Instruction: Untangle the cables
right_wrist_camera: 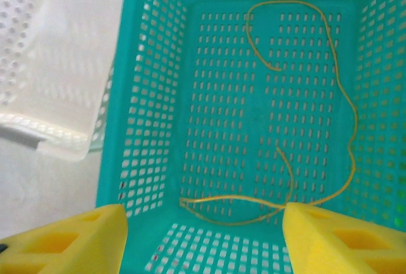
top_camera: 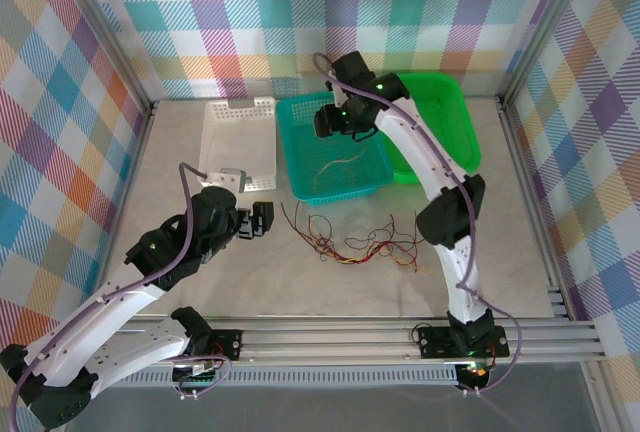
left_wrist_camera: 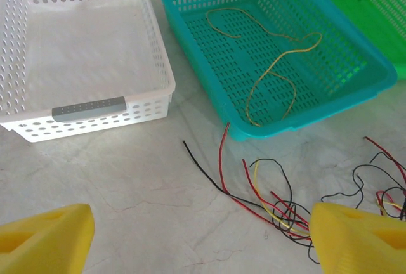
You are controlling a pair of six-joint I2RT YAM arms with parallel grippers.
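Checked cloth walls [top_camera: 200,12] in many colours close off the far side and both flanks, and a pale, marble-like tabletop [top_camera: 520,202] carries everything.

On it, the right arm [top_camera: 425,152] reaches far, over the baskets, while the left arm [top_camera: 130,272] lies across the near left with its wrist turned toward the middle.

Three baskets stand in a row along the far edge: a green basket [top_camera: 455,102] on the right, a teal basket [top_camera: 295,142] in the middle and a white basket [top_camera: 240,142] on the left. The white one looks bare inside. The green one is partly hidden by the arm, so its contents cannot be told.

Above the teal basket hang the right fingers [top_camera: 333,122], spread wide with nothing between them. The left fingers [top_camera: 258,222] hover high over the bare tabletop just left of the wires, also spread wide and holding nothing.

Most of the cables [left_wrist_camera: 279,210] are still a loose knot of red, black and yellow strands on the tabletop, near of the teal basket and between the two arms, with several ends trailing out to the left and right.

One yellow cable [right_wrist_camera: 346,115] lies by itself in loops on the floor of the teal basket, touching no other wire.

By that count the job seems barely begun: a single strand is separated and stowed, and the bunch left on the tabletop still has to be pulled apart one wire at a time.
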